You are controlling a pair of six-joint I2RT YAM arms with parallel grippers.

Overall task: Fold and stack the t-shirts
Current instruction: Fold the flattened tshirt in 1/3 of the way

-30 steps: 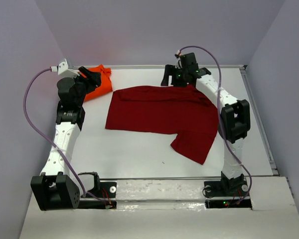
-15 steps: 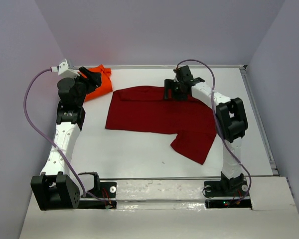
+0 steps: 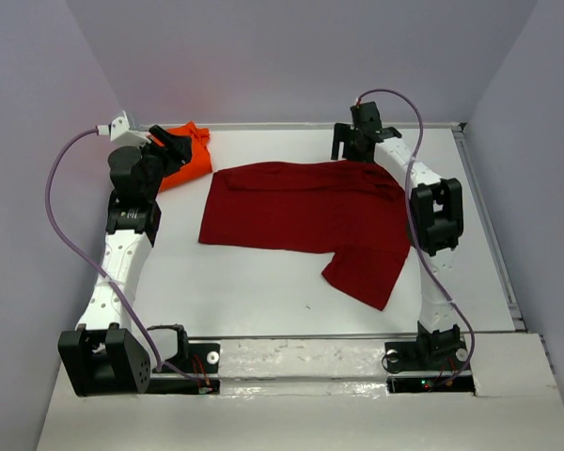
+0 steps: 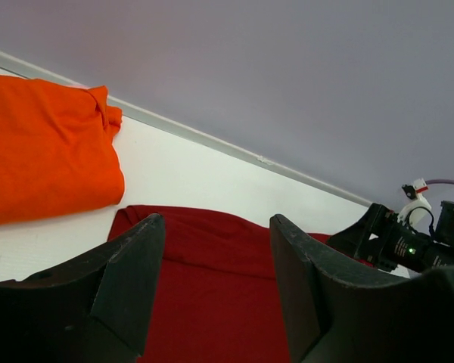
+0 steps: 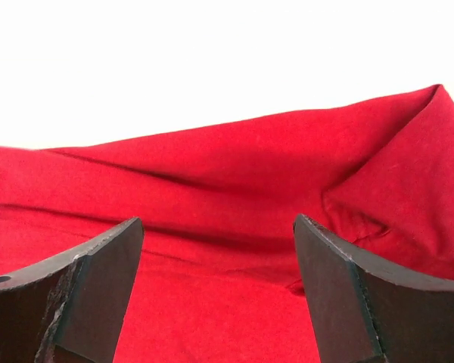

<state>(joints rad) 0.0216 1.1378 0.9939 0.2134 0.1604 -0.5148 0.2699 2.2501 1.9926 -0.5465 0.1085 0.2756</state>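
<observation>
The dark crimson red t-shirt (image 3: 305, 214) lies spread on the white table, one sleeve trailing toward the near right (image 3: 362, 272). The bright orange t-shirt (image 3: 188, 155) lies folded at the far left corner, also seen in the left wrist view (image 4: 45, 147). My right gripper (image 3: 354, 150) hovers open at the red t-shirt's far edge, with red cloth (image 5: 234, 197) below its spread fingers and nothing between them. My left gripper (image 3: 172, 147) stands open by the orange t-shirt, holding nothing; red cloth (image 4: 212, 302) shows between its fingers.
A raised rail (image 3: 484, 221) runs along the table's right edge and another along the back (image 3: 263, 126). Grey walls close in on three sides. The arm bases (image 3: 108, 362) (image 3: 432, 357) sit at the near edge.
The right gripper swung left over the red t-shirt's far edge, then back right and farther toward the back rail. The left arm and both t-shirts stayed put.
</observation>
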